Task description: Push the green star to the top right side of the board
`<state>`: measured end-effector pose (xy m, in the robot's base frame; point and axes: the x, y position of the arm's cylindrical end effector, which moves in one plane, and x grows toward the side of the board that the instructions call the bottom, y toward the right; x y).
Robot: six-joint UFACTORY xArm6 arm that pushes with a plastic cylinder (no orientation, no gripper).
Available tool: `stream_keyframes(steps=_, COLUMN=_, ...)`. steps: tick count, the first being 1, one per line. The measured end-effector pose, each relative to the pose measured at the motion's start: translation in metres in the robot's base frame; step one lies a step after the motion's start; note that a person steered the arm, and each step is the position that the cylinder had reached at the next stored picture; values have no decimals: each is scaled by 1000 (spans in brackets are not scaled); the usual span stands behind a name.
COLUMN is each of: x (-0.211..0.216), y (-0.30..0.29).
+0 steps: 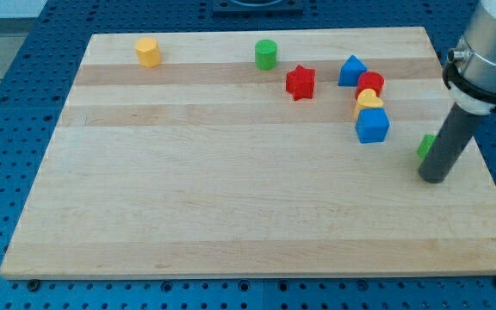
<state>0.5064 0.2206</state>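
Observation:
The green star (424, 145) lies near the board's right edge, mostly hidden behind my rod, so its shape is hard to make out. My tip (433, 178) rests on the board just below and right of it, touching or nearly touching. Up and to the left stand a blue cube (372, 126), a yellow block (368, 101), a red cylinder (371, 83) and a blue block (352, 71).
A red star (300, 83) and a green cylinder (266, 54) sit at the view's top middle. A yellow hexagonal block (148, 52) is at the top left. The wooden board (231, 198) lies on a blue perforated table.

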Motion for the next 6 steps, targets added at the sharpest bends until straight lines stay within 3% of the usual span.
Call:
stream_keyframes(steps=2, x=-3, y=10)
stream_keyframes(steps=6, x=-105, y=24)
